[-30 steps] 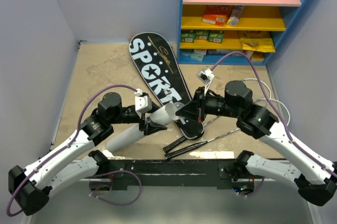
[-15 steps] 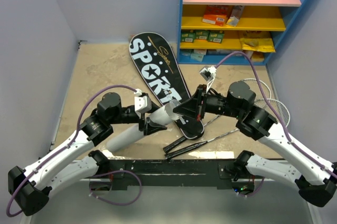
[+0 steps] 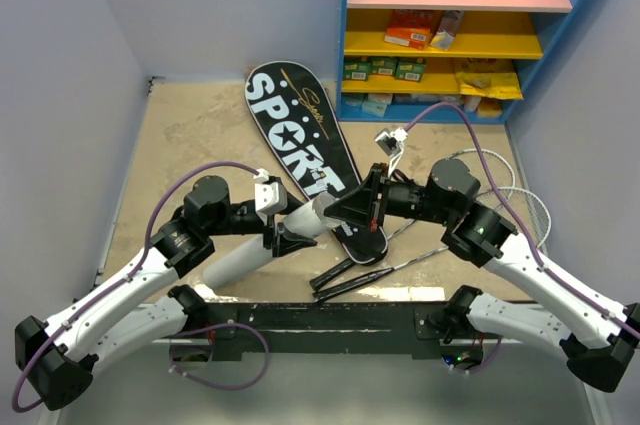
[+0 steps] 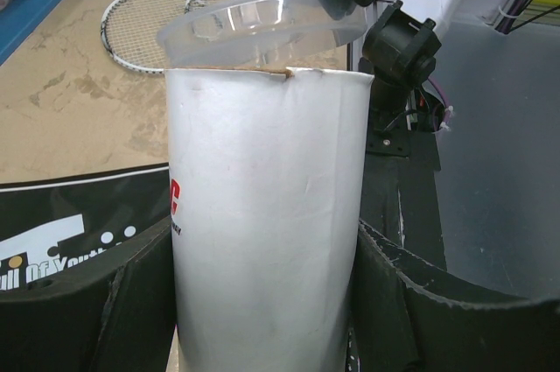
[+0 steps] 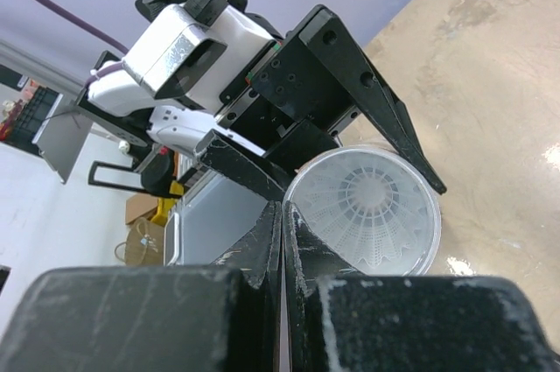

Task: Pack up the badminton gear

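Two robot arms meet over a beige speckled tabletop (image 3: 195, 130). The left pincer (image 4: 262, 293) is clamped around a long white cardboard tube (image 4: 262, 171), with one finger pressed against each side. The tube lies slanted, its open mouth pointing toward the right arm. The right pincer (image 5: 282, 207) is clenched tight, its tips pinching the edge of a clear round plastic lid (image 4: 262, 26). The lid sits tilted right at the tube's mouth and is not seated flat. A white feathered shuttlecock (image 5: 372, 197) shows inside the tube. Beyond the tube a black racket-shaped bag lettered SPORT in white (image 3: 295, 125) lies flat on the tabletop, its narrow end beneath the two pincers. Two thin silver-framed rackets with black handles (image 4: 140, 31) lie to the right of the bag. Their handles are near the middle of the table's front edge and their heads are partly hidden under the right arm.
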Robot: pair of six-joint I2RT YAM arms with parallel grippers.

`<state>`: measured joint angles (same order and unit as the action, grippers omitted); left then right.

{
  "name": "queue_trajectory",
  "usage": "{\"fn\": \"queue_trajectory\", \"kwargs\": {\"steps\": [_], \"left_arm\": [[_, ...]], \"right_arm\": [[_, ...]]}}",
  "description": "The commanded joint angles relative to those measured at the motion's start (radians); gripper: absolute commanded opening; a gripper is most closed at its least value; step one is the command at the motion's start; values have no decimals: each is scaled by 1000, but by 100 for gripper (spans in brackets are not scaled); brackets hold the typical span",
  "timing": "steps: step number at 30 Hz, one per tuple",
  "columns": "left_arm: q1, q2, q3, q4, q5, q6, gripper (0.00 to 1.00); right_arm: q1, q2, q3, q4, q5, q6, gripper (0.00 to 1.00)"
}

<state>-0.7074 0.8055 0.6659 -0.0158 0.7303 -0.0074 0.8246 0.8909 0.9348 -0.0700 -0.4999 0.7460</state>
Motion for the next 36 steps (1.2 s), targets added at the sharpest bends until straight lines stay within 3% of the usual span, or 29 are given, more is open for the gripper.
{"fn": "queue_trajectory", "kwargs": {"steps": [1, 25, 28, 32, 36], "left_arm": [[0, -12, 40, 76, 14, -6, 6], [0, -8, 40, 74, 12, -5, 6], [0, -8, 40, 76, 12, -5, 6], [0, -9, 40, 76, 12, -6, 6], [0, -14, 40, 76, 12, -3, 6]], "right_arm": [[5, -3, -19, 65, -29, 23, 0], [18, 23, -97, 173, -45, 50, 0], [19, 28, -108, 183, -57, 58, 8], [24, 29, -134, 206, -63, 73, 30], [25, 34, -160, 225, -62, 87, 43]]}}
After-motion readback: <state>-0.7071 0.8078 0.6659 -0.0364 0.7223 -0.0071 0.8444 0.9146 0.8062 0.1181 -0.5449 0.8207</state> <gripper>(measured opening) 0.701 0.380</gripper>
